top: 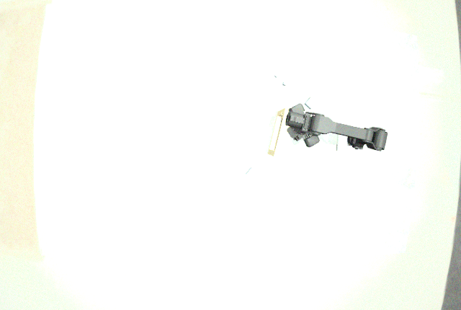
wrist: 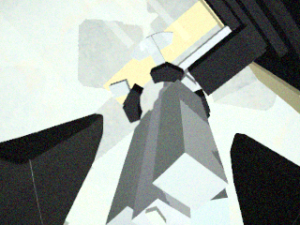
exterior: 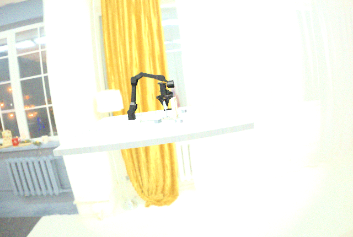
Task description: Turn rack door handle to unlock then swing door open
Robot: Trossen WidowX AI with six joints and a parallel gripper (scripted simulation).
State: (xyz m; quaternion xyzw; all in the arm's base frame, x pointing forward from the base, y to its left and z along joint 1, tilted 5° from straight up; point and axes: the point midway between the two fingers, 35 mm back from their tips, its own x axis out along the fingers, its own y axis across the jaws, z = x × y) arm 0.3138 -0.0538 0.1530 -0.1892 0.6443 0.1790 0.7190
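My gripper (exterior: 164, 103) (wrist: 168, 134) is open, pointing down. Its fingers stand apart on either side of the upright handle (wrist: 161, 141), a grey faceted bar. In the wrist view bare gaps show between the handle and both fingers. In the exterior view the handle is a thin pale bar between the fingertips. Dark slatted parts (wrist: 230, 58), apparently of the door, show at the wrist view's upper right. A cream and tan rack frame (top: 271, 153) (exterior: 175, 106) stands beside the gripper. The arm hides the door from above, so its opening angle cannot be told.
The arm (top: 349, 131) (exterior: 133, 92) reaches in from its base. The white table (exterior: 182, 136) bears small pale blocks near the rack, one (exterior: 157, 120) at its front left and another (exterior: 178, 120) at its front. A yellow strip (wrist: 187, 28) lies below the handle. Overexposure hides most edges.
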